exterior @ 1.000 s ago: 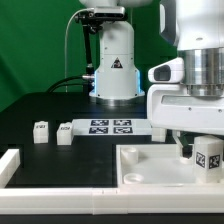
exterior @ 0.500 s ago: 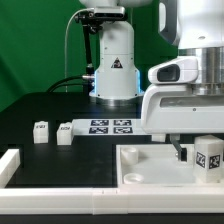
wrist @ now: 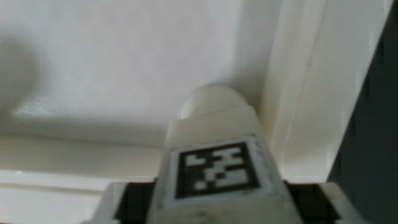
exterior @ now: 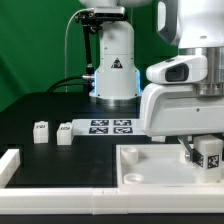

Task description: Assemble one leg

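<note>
My gripper (exterior: 204, 154) is shut on a leg (exterior: 209, 152), a small white block with a black-and-white tag. It holds the leg where it stands in the right part of the large white panel (exterior: 140, 165). In the wrist view the leg (wrist: 217, 140) stands between the dark fingers (wrist: 134, 203), its rounded tip close to the panel's raised rim (wrist: 299, 90) by an inner corner. Two more legs (exterior: 41, 131) (exterior: 65, 132) stand on the black table at the exterior view's left.
The marker board (exterior: 110, 127) lies behind the panel, in front of the arm's white base (exterior: 115, 70). A white L-shaped rail (exterior: 10, 165) lies at the front left edge. A green backdrop closes off the back.
The gripper has turned and closed on the leg in the panel. The loose legs have not moved.
</note>
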